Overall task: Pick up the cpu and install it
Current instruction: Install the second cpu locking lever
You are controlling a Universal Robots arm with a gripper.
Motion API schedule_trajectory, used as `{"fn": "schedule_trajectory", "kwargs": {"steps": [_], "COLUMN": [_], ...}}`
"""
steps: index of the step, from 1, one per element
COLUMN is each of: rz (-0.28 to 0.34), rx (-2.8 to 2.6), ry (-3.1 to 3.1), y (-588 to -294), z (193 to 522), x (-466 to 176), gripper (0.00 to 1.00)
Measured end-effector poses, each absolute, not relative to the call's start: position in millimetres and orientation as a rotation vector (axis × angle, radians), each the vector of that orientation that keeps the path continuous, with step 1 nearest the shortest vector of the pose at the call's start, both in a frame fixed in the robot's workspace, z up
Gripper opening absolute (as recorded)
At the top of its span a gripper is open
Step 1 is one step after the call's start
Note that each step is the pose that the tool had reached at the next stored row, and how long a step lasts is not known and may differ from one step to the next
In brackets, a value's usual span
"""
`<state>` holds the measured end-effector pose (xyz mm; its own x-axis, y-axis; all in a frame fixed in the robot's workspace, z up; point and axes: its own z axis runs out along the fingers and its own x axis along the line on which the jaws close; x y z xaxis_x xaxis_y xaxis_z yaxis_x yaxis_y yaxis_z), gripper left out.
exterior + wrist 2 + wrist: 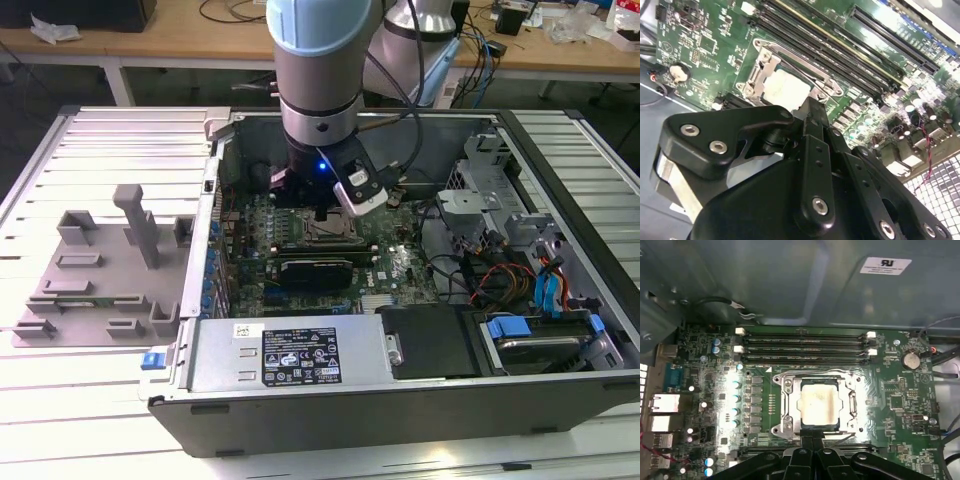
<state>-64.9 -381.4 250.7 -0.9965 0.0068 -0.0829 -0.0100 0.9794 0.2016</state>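
Inside open computer case, cpu (819,405) sits in motherboard socket (785,405), at 12 o'clock from pincer (812,442); fingers together, gripping nothing.

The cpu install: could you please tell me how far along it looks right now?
The cpu already lies inside the metal frame of the socket on the motherboard, so placement looks done. The end effector hangs just above the socket's edge, seemingly holding nothing. Whether the chip is fully seated or the frame latched, I cannot tell.
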Motion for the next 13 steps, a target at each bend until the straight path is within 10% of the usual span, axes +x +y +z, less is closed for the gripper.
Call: {"fn": "schedule_trajectory", "kwargs": {"steps": [13], "rz": [0.247], "rx": [0.004], "ry": [3.087], "y": [-388.7], "z": [238.7], "x": [-63.7], "gripper": [0.11]}}
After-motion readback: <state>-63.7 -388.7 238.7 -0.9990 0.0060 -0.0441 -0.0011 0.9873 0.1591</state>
